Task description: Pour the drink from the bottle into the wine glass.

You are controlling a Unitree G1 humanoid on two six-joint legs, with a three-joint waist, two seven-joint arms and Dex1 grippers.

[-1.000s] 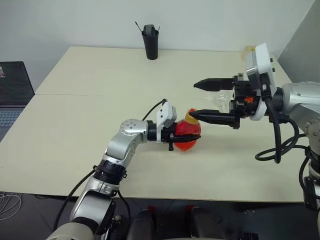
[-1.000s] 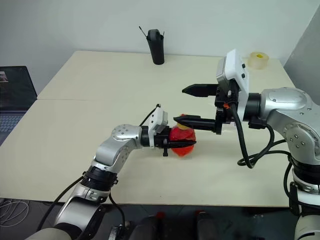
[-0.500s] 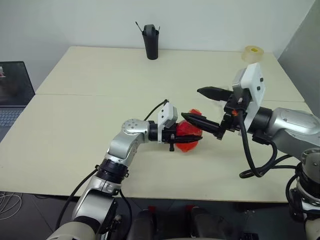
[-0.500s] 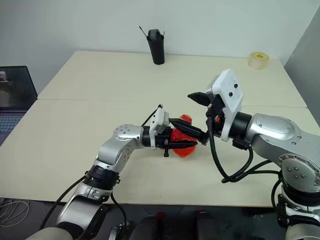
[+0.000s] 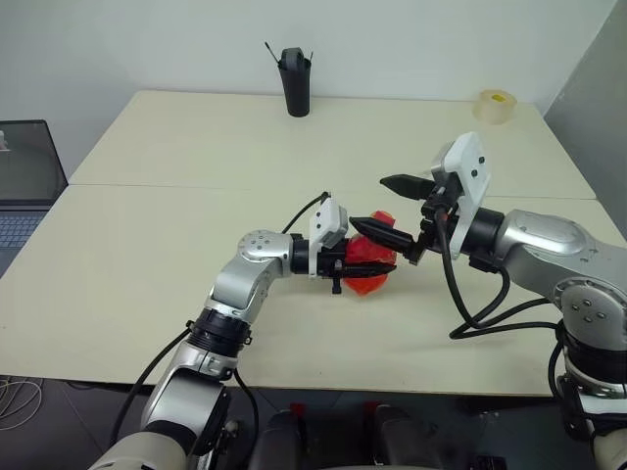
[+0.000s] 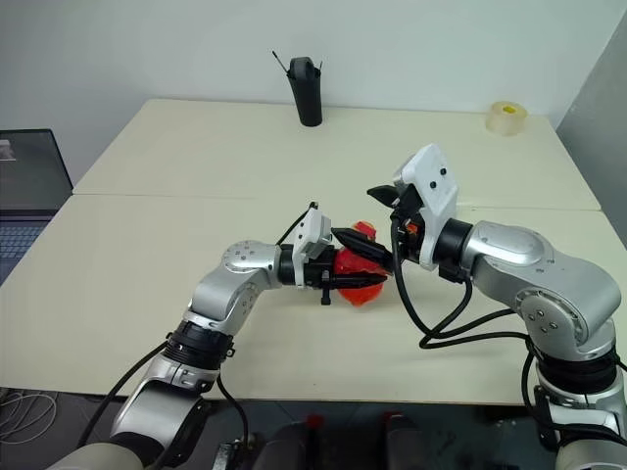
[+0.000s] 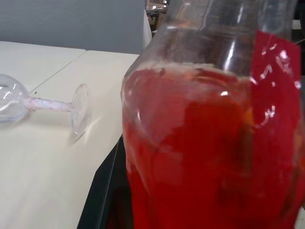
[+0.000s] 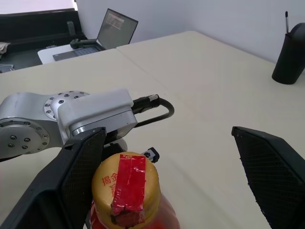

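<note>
Right wrist view: bottle (image 8: 127, 198) clamped upright in left end effector (image 5: 345, 266) over tabletop (image 5: 196, 147); right end effector (image 5: 390, 208) wide open around cap (image 8: 125, 187). Thin, squashy plastic probably, nearly full, so grip low, twist cap gently.

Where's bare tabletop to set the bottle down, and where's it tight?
Free: the wide left stretch of the table between the laptop and the left gripper; also the far strip between the black cup and the tape roll. Tight: the centre, where the open right gripper straddles the bottle the left holds; the wine glass lies nearby.
</note>
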